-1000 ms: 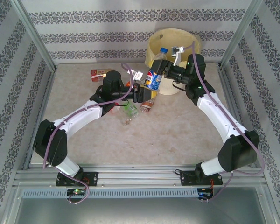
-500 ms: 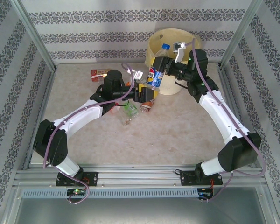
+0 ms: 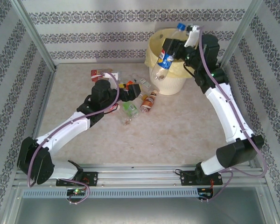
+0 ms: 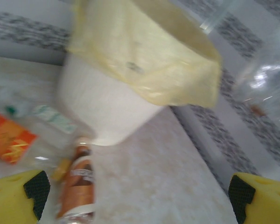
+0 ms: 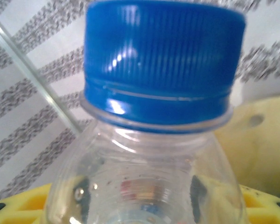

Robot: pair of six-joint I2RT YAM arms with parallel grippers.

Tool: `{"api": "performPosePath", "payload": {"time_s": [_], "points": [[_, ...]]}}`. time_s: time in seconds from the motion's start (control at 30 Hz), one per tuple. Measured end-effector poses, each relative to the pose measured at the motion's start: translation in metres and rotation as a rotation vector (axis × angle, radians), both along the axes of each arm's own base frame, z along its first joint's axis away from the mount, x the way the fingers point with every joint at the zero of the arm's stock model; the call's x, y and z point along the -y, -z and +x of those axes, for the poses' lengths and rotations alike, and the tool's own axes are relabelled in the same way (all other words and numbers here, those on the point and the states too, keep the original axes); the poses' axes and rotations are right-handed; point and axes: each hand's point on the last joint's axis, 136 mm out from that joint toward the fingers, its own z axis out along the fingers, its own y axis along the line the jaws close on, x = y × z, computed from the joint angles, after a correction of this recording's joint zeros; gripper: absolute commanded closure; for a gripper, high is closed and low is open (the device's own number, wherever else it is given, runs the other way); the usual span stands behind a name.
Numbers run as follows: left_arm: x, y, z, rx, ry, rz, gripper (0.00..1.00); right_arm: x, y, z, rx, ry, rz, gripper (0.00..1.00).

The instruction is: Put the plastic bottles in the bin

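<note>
Right jaws pinch the blue-capped bottle (image 3: 164, 60) near its neck, held up at the bin (image 3: 177, 85). The right wrist view has the cap (image 5: 161, 60) close up, yellow pads (image 5: 30, 198) low on either side of the clear shoulder. The bottle's long axis is tilted, cap up and toward the far right, base down toward the bin's near-left rim. In the top view the base overlaps the bin's near wall, so I can't tell if it hangs fully over the opening or just short of it. My read is that the step in hand is the drop. It turns on getting the base past the near rim before letting go, else it may clip the rim and fall outside. Left jaws are spread wide with nothing between them, well above the counter (image 3: 186, 126) by the bottles not yet binned. A brown-label bottle (image 3: 149, 101) lies just ahead, long axis pointing roughly at the bin, with a green-label bottle (image 3: 130, 108) beside it and a red-label bottle (image 3: 99, 73) further left. The left arm (image 3: 70, 126) is nearer to these. The bin stands just beyond them, and nothing looks to be in the way.
</note>
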Motion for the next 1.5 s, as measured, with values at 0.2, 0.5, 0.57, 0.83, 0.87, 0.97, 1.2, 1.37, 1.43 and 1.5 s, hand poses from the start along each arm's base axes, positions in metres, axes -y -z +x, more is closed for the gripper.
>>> {"api": "performPosePath", "payload": {"time_s": [0.2, 0.5, 0.57, 0.83, 0.87, 0.97, 1.2, 1.37, 1.43, 1.5], "points": [[-0.065, 0.046, 0.001, -0.116, -0.276, 0.009, 0.01, 0.021, -0.024, 0.046, 0.081, 0.172, -0.09, 0.43], [-0.116, 0.067, -0.017, -0.183, -0.502, 0.005, 0.01, 0.05, 0.028, 0.127, -0.017, 0.333, -0.26, 0.42], [-0.123, 0.068, -0.019, -0.185, -0.531, 0.001, 0.01, 0.054, 0.044, 0.138, -0.049, 0.334, -0.297, 0.41], [-0.134, 0.08, -0.024, -0.218, -0.581, 0.016, 0.01, 0.053, 0.091, 0.149, -0.145, 0.244, -0.421, 0.4], [-0.135, 0.082, -0.025, -0.224, -0.586, 0.021, 0.01, 0.051, 0.096, 0.149, -0.156, 0.227, -0.435, 0.4], [-0.138, 0.087, -0.025, -0.242, -0.596, 0.032, 0.01, 0.044, 0.112, 0.152, -0.177, 0.181, -0.468, 0.36], [-0.137, 0.11, -0.025, -0.314, -0.602, 0.066, 0.01, 0.03, 0.14, 0.169, -0.207, 0.144, -0.49, 0.07], [-0.136, 0.119, -0.027, -0.35, -0.598, 0.08, 0.01, 0.017, 0.166, 0.17, -0.275, 0.099, -0.454, 0.03], [-0.136, 0.122, -0.027, -0.357, -0.598, 0.087, 0.01, 0.016, 0.165, 0.169, -0.284, 0.097, -0.437, 0.02], [-0.135, 0.125, -0.026, -0.371, -0.598, 0.099, 0.01, 0.016, 0.16, 0.166, -0.283, 0.103, -0.422, 0.02]]}}
